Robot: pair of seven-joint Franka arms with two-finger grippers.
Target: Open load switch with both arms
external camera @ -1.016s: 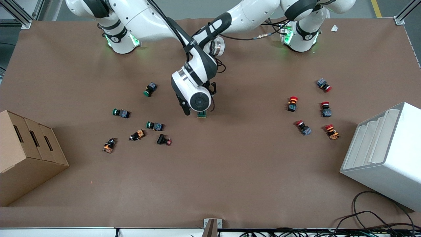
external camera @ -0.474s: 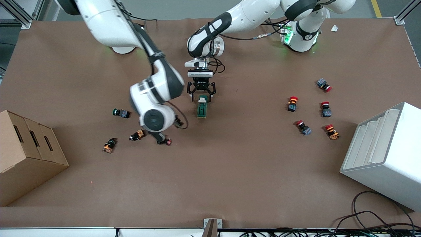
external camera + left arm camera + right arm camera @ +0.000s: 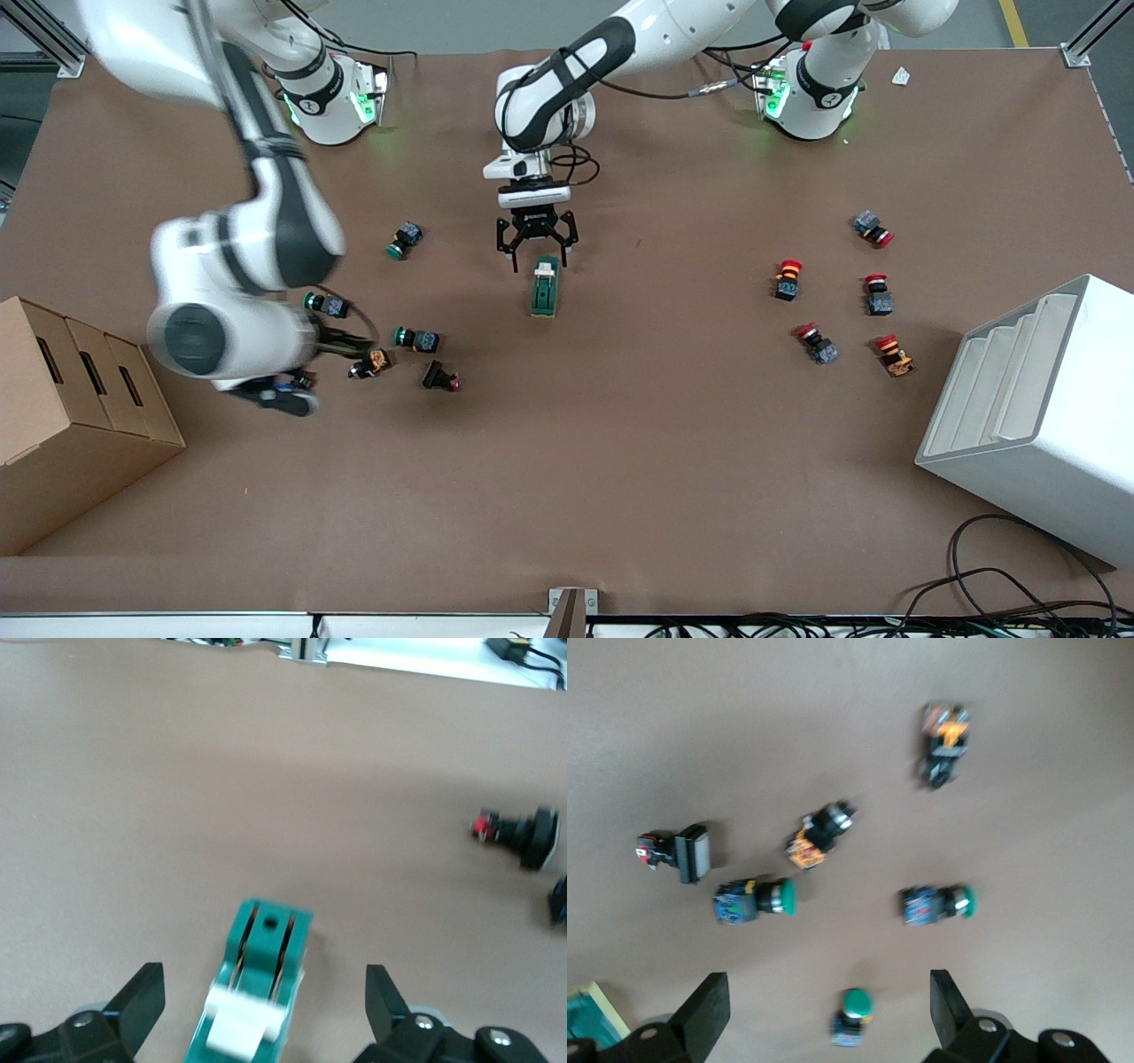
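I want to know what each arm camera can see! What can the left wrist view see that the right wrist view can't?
Only the left wrist view shows the whole load switch with its white lever, lying between the open left gripper fingers, and the table's metal edge bracket.

Only the right wrist view shows the green-capped push buttons and the orange-bodied ones, seen below the open right gripper.

Both show the brown table and the black button with a red end. The right wrist view catches just a green corner of the switch.

One load switch (image 3: 544, 286), eleven push buttons (image 3: 406, 239)
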